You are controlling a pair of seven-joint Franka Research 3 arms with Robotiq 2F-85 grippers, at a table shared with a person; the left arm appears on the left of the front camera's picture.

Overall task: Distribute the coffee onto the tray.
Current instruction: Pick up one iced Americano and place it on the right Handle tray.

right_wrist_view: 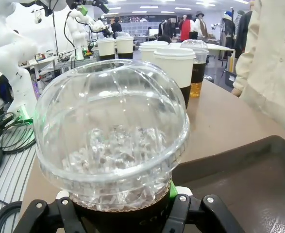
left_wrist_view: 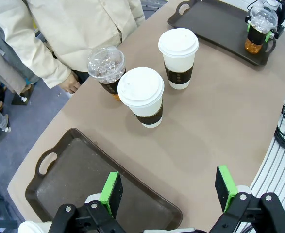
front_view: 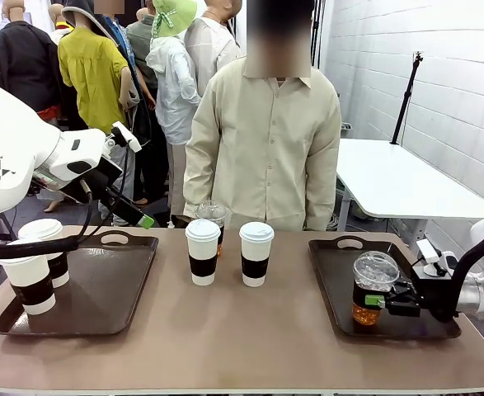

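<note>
Iced cup [front_view: 374,279]: thin plastic, probably liquid-heavy, dome lid fragile. Right hand [front_view: 392,299] grips its black sleeve [front_view: 363,295], likely the firmest hold. Left hand [left_wrist_view: 169,190] open.

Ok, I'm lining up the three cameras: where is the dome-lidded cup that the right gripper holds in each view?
Front view: the dome-lidded cup is at lower right, at the right-hand tray, with the right gripper shut on it.
Left wrist view: top right corner, far off.
Right wrist view: close up, centre to bottom.
Shared landmark: the two white lidded cups at mid-table.
</note>
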